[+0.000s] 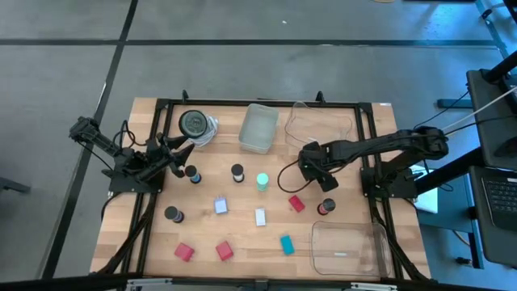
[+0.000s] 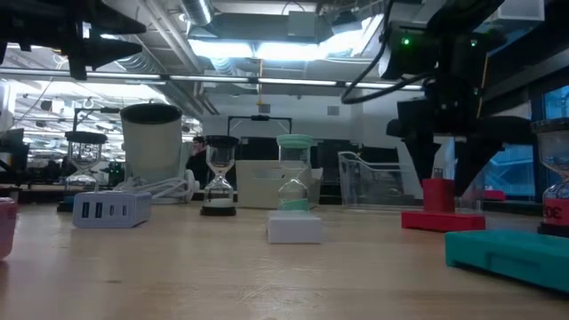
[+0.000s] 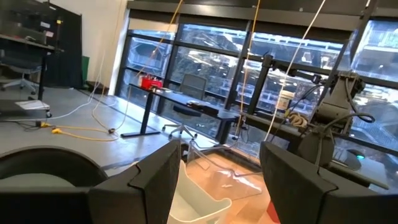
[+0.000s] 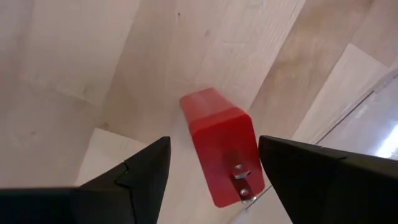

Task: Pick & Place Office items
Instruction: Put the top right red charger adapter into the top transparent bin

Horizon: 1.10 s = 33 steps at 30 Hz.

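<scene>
Hovering over red block (image 4: pixel 222 146) toward desk's right edge, right gripper (image 4: pixel 211 165) spread wide, empty | risk: uneven descent tipping block, fingers closing off-centre | parked at desk's left edge, left gripper (image 3: pixel 219 171) apart, empty

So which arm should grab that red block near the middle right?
Right. Its fingers stand open with the red block between them, seemingly above it. The left gripper waits at the table's far left edge.
</scene>
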{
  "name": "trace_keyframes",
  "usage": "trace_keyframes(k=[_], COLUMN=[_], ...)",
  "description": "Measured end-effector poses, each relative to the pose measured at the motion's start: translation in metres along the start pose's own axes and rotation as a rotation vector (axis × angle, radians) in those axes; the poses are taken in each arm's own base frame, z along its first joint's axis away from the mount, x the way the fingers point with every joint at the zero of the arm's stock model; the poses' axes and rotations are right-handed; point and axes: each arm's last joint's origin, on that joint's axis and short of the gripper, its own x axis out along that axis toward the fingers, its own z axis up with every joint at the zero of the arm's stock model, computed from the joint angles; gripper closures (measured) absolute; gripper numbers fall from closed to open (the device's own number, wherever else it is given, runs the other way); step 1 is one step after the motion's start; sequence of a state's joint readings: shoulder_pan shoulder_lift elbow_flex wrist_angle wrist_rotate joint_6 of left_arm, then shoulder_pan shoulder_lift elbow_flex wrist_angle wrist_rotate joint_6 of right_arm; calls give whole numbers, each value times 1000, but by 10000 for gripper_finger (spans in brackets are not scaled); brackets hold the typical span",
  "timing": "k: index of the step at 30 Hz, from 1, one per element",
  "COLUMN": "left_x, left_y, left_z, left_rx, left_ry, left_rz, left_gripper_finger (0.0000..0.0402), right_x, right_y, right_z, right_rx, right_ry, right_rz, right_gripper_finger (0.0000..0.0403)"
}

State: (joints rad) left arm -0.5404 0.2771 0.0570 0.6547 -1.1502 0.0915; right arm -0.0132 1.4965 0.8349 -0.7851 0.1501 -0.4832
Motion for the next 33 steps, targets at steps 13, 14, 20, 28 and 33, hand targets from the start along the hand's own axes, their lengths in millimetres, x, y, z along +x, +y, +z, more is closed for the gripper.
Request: trace_keyframes(k=[13, 14, 20, 28, 33], left_x=[0, 0, 0, 0, 0], left_y=[0, 0, 0, 0, 0], left_z=[0, 0, 0, 0, 0], left_rx=[2, 1, 1, 1, 2], left_ry=[2, 1, 1, 2, 2], left_rz=[9, 9, 10, 9, 9], left_gripper_finger=[185, 185, 185, 185, 185], right_x=[1, 1, 0, 0, 0], right_y=[-1, -1, 0, 0, 1], right_z=[0, 0, 1, 1, 1], right_rx=[-30, -29, -21, 11, 40], right_ry=[20, 20, -12, -19, -19], right_rz=[-40, -39, 7, 21, 28], right_gripper_finger=[208, 221, 276, 254, 276])
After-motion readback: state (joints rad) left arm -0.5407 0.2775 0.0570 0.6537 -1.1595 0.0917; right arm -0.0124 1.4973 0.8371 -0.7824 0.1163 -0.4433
